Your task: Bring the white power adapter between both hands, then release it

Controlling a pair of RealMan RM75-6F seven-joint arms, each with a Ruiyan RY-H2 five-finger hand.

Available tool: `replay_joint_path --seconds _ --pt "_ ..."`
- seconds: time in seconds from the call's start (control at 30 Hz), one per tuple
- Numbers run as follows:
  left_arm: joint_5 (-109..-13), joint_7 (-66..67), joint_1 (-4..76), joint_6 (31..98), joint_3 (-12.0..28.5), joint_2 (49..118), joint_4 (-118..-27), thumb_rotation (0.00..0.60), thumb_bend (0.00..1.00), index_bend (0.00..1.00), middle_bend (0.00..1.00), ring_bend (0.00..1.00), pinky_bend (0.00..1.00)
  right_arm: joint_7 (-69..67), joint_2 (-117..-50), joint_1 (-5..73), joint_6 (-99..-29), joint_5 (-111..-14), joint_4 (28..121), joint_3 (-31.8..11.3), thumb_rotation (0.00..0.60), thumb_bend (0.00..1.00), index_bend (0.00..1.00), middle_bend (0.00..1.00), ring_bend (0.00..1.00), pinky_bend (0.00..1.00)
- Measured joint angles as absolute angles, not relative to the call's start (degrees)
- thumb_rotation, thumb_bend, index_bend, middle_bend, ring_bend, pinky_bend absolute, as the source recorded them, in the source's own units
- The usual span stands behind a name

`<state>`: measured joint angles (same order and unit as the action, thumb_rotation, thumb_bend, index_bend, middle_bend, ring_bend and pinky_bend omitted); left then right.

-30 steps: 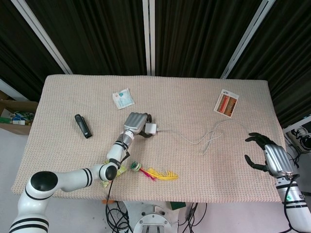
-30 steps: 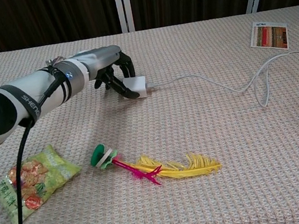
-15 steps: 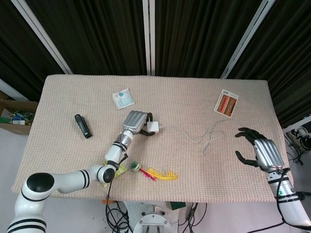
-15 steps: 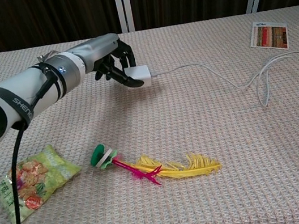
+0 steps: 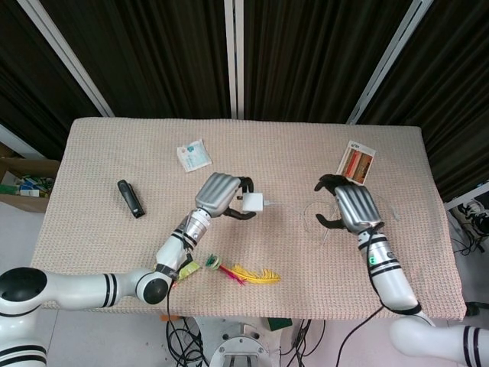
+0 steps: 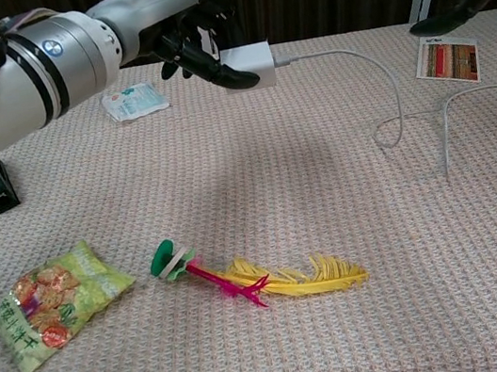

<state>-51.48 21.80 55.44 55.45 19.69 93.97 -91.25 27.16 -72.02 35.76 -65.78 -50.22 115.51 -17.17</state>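
Trailing cable (image 6: 386,96) loops beside picture card.

The left hand (image 5: 220,195) is raised above the counter (image 5: 92,153), its dark fingers (image 6: 207,54) pinching the small white square power adapter (image 5: 253,202). To its right, the right hand (image 5: 353,206) hovers with fingers spread and curved, holding nothing.

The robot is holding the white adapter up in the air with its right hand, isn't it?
Not quite. It is the left hand that holds the adapter up off the table, as the chest view shows. The right hand is open beside it and holds nothing.
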Motion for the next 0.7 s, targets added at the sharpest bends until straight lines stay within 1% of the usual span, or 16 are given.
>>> replay_joint_path --seconds 0.13,0.3,0.47,0.7 --pt "-50.45 23.14 56.13 56.33 20.04 93.55 -92.84 0.467 0.26 0.56 0.53 0.69 0.75 30.84 -78.45 40.18 -67.71 -45.28 114.54 -18.47 0.600 0.31 0.45 0.27 0.20 0.42" --pt "-50.08 23.74 56.87 57.27 20.15 93.89 -93.65 0.466 0.27 0.56 0.53 0.69 0.75 32.37 -83.04 43.01 -69.64 -43.80 112.42 -18.92 0.600 0.33 0.49 0.28 0.20 0.42" --pt "-50.02 24.20 57.30 58.00 19.93 93.99 -94.19 0.465 0.27 0.56 0.53 0.69 0.75 32.41 -85.50 43.95 -71.60 -44.00 111.04 -19.04 0.600 0.33 0.51 0.29 0.20 0.42" --pt "-50.64 23.97 57.48 58.71 19.57 93.94 -94.53 0.468 0.27 0.56 0.53 0.69 0.75 32.39 -85.91 44.39 -71.97 -44.21 111.04 -18.46 0.600 0.34 0.52 0.29 0.20 0.42"
